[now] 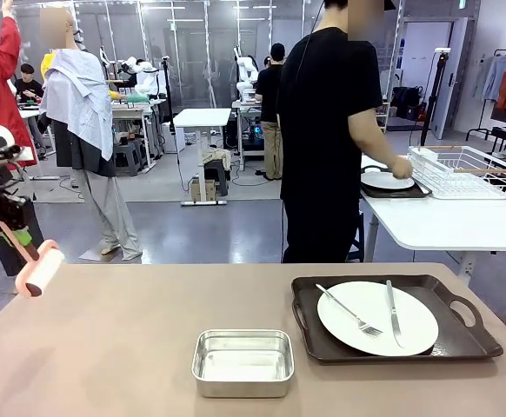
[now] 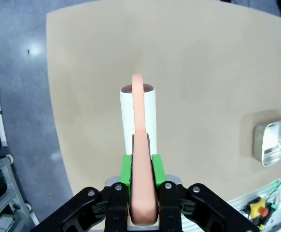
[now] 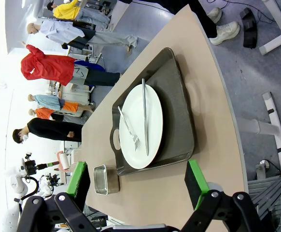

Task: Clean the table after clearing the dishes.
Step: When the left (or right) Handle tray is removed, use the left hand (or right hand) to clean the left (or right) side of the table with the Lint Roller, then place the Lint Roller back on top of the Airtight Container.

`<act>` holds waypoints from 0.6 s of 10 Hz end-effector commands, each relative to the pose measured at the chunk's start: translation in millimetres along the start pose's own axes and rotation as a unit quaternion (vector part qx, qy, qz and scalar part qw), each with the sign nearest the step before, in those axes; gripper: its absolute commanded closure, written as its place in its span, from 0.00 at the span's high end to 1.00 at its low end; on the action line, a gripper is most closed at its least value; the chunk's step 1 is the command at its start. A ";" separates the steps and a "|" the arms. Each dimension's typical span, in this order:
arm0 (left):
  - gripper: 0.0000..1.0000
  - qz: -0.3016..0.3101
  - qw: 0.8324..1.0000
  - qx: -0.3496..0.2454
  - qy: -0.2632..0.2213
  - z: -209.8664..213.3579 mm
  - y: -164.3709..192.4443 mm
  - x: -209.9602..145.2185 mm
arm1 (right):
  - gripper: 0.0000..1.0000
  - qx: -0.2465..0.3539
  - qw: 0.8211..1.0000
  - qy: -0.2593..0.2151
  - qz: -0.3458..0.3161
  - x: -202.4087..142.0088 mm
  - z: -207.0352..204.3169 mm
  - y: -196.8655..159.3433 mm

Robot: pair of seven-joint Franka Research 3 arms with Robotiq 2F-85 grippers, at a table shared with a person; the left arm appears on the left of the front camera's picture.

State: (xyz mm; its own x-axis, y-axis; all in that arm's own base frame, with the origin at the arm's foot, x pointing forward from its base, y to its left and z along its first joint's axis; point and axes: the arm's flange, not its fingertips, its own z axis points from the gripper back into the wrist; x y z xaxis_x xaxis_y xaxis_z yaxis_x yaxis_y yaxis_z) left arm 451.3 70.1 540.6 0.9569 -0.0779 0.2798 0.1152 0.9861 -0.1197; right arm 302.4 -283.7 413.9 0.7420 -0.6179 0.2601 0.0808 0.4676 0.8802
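The left gripper (image 2: 141, 169) is closed on the pink handle of a white cylindrical roller (image 2: 138, 113), the handle being clamped between the green pads. In the front view the left gripper (image 1: 9, 228) is seen at the left side, and the roller (image 1: 43, 268) is held at the far left corner of the matte taupe-brown tabletop (image 1: 131, 313); the roller does not touch the surface. The right gripper (image 3: 138, 183) is held with its jaws wide apart, nothing between them, above the tabletop's right end.

A dark brown rectangular handled tray (image 1: 462, 339) is set on the right part of the tabletop. A round white dinner plate (image 1: 418, 326) lies on it, with a silver fork (image 1: 349, 310) and a silver knife (image 1: 394, 313) laid on the plate. A small rectangular steel pan (image 1: 243, 360) stands just left of the tray, apart from it.

Beyond the tabletop, a second dark tray (image 1: 420, 192) carrying a second white plate (image 1: 385, 181) rests on a smaller white table (image 1: 444, 221), beside a white wire rack (image 1: 462, 169). A person in black stands there, one hand (image 1: 401, 167) at that plate's rim.
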 end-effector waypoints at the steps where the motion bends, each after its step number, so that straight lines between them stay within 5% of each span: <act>1: 0.21 0.006 1.000 0.000 0.022 -28.5 8.0 6.1 | 1.00 -0.001 1.000 0.003 0.007 -4.2 2.5 0.8; 6: 0.21 0.006 1.000 0.000 0.022 -28.5 8.0 6.1 | 1.00 -0.001 1.000 0.003 0.007 -4.2 2.5 0.8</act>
State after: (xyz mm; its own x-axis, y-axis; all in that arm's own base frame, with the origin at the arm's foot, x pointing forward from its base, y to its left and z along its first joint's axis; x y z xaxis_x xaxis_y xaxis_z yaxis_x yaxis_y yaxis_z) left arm 466.9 71.8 508.2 0.9726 -0.0747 0.2202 0.1049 0.9860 -0.1292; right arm 302.4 -283.7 414.0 0.7420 -0.6179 0.2602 0.0807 0.4676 0.8803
